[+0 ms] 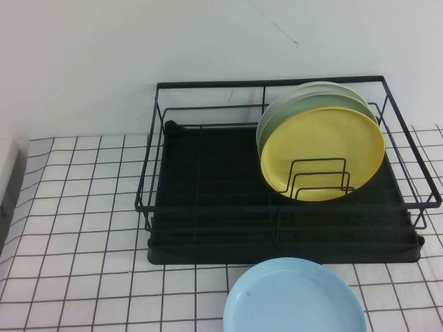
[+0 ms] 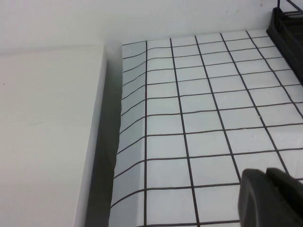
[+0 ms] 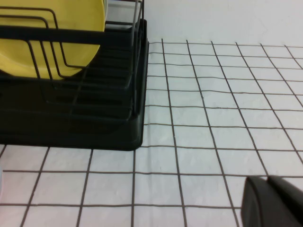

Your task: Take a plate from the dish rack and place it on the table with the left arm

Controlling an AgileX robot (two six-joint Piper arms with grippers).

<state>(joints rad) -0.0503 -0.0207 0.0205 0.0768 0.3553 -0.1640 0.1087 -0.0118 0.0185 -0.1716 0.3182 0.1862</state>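
The left black gripper (image 2: 271, 197) hangs over the white grid-printed table (image 2: 203, 118), well off the large black wire dish rack (image 1: 277, 200); its fingers are shut on nothing. The right black gripper (image 3: 274, 201) hangs beside the rack, likewise shut. The round matte yellow plate (image 1: 322, 153) stands upright in the rack, fronting pale green plates (image 1: 304, 104). A light blue plate (image 1: 294, 297) lies on the table before the rack.

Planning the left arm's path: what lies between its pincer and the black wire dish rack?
Left wrist view: only bare grid-printed table between left pincer and black wire dish rack. Right pincer sits beside the rack.
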